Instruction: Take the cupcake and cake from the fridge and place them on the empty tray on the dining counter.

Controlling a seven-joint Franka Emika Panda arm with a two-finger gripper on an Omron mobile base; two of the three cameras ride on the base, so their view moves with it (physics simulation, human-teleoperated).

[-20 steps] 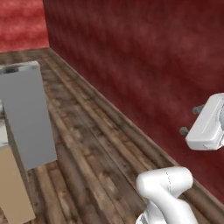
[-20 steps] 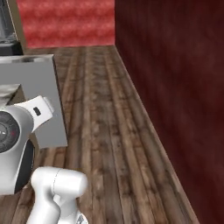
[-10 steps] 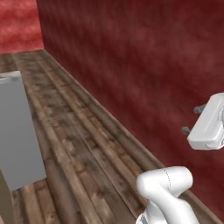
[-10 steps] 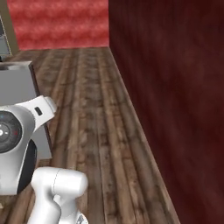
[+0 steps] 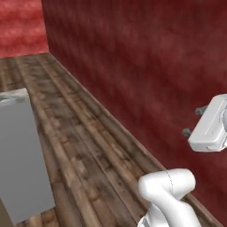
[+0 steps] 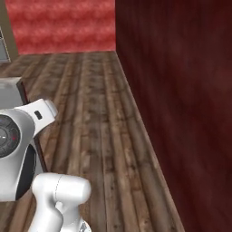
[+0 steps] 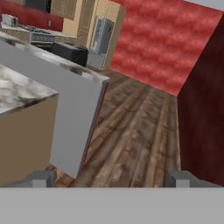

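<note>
Transit continues: since a moment ago the base views have swung along the red wall (image 5: pixel 146 66), gripper (image 7: pixel 111 178) spread wide and empty, fridge (image 7: pixel 101 36) far beyond the grey-sided worktop (image 7: pixel 52 61), nothing fetched yet.

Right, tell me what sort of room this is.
Most likely a kitchen, rendered. In the hand view, a tall grey fridge stands against wooden cabinets far off, and a veined marble countertop runs nearby. Wooden plank floor meets dark red walls.
</note>
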